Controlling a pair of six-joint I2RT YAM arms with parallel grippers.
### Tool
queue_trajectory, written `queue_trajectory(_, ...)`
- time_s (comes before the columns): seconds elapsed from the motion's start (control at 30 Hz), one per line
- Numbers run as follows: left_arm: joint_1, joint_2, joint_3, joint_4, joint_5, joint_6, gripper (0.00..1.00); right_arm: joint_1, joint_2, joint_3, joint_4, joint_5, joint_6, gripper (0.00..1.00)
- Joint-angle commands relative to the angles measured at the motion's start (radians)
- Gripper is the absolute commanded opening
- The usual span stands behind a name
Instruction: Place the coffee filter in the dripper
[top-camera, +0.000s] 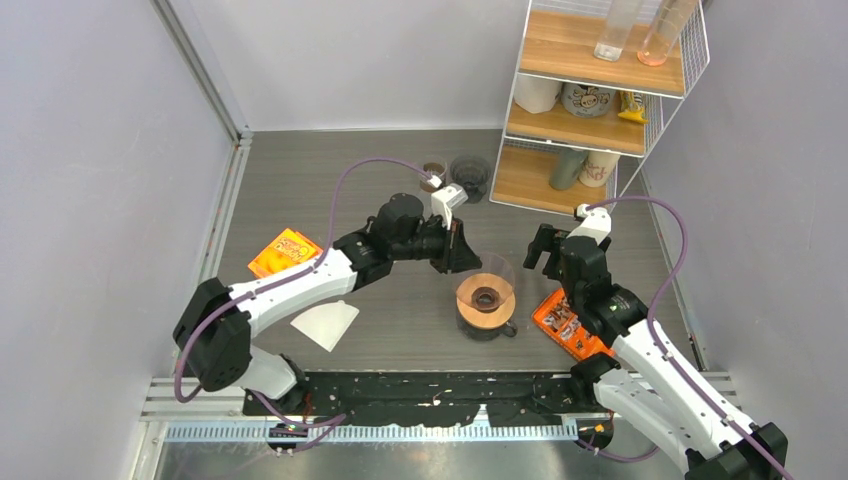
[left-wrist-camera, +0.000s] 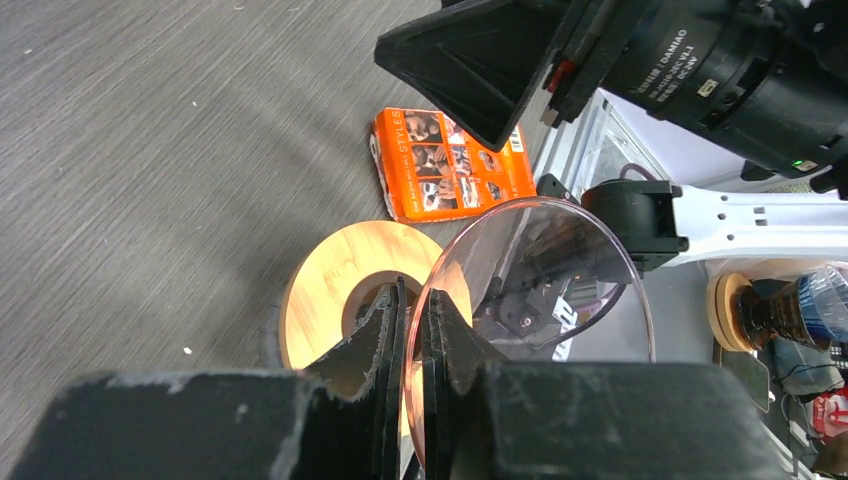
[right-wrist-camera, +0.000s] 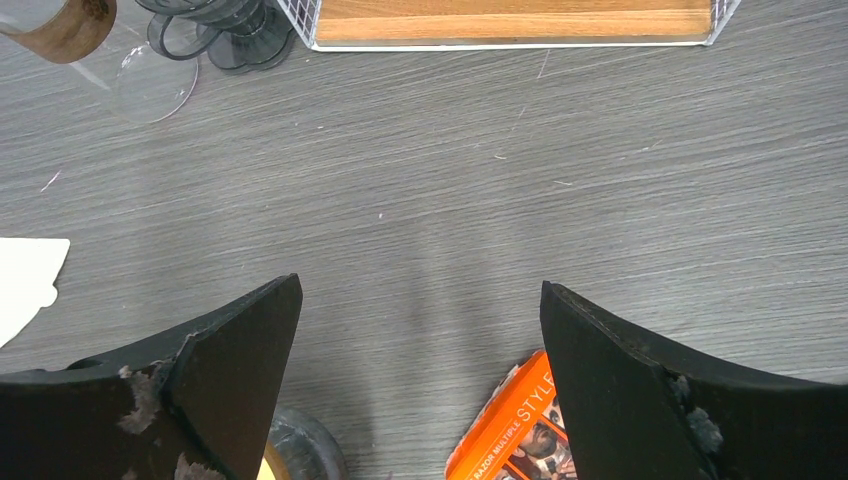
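L gripper (left-wrist-camera: 415, 302) was clamped on clear dripper cone (left-wrist-camera: 560, 290) rim, above wooden collar (left-wrist-camera: 325, 285). R gripper (right-wrist-camera: 420, 290) jaws wide apart (by orange box (right-wrist-camera: 510, 430)). Filter (top-camera: 325, 323) lay on table (top-camera: 300, 190).

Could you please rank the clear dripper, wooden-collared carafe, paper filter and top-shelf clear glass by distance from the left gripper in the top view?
1. clear dripper, pinched in the left gripper.
2. wooden-collared carafe, just beside it.
3. paper filter, near left.
4. top-shelf clear glass, back right.
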Motion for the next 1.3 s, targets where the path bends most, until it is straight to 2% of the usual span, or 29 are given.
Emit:
queue_trajectory(0.0, -0.01, 0.01, 0.025, 0.069, 0.014, -0.013, 0.0, -0.004, -0.014, 0.0, 0.042, 0.018, -0.006, 0.95)
queue_trajectory(0.33, -0.03, 0.09, 0.038, 0.075, -0.033, 0.0, 0.0, -0.004, -0.013, 0.008, 0.031, 0.014, -0.012, 0.95)
queue_trajectory(0.77, -0.048, 0.112, 0.042, 0.008, -0.131, 0.072, 0.0, -0.004, -0.04, 0.025, 0.027, -0.011, -0.021, 0.95)
queue_trajectory(1.03, -0.065, 0.093, 0.04, -0.041, -0.231, 0.144, 0.0, -0.004, -0.084, 0.079, -0.01, -0.202, -0.024, 0.96)
queue_trajectory(1.27, -0.066, 0.092, 0.032, -0.041, -0.249, 0.159, 0.0, -0.004, -0.127, 0.18, -0.168, -0.311, -0.034, 0.96)
